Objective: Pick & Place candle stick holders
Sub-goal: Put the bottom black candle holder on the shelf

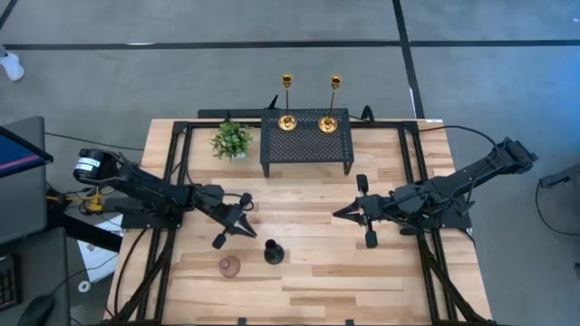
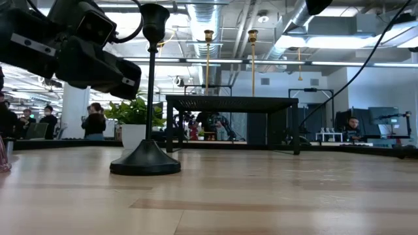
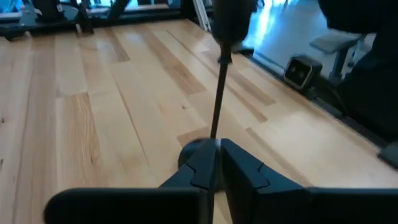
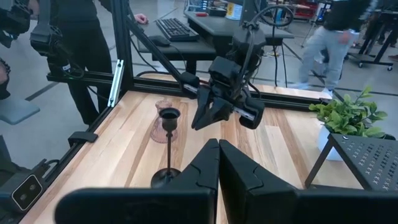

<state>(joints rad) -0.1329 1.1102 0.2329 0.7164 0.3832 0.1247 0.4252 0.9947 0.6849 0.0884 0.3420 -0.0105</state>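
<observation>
A black thin-stemmed candle stick holder (image 1: 273,252) stands upright on its round base (image 2: 145,163) near the table's front. A squat pinkish-brown holder (image 1: 230,265) stands to its left. Two gold holders (image 1: 287,118) (image 1: 330,120) stand on the black mesh stand (image 1: 306,145) at the back. My left gripper (image 1: 250,224) is shut and hovers just left of and behind the black holder, whose stem (image 3: 217,106) rises right in front of its fingers without touching them. My right gripper (image 1: 338,214) is shut and empty at mid table, right of centre.
A small green potted plant (image 1: 232,139) stands left of the mesh stand. Bare wood lies between the two grippers and along the table's front right. People and desks show in the room beyond the table's edges.
</observation>
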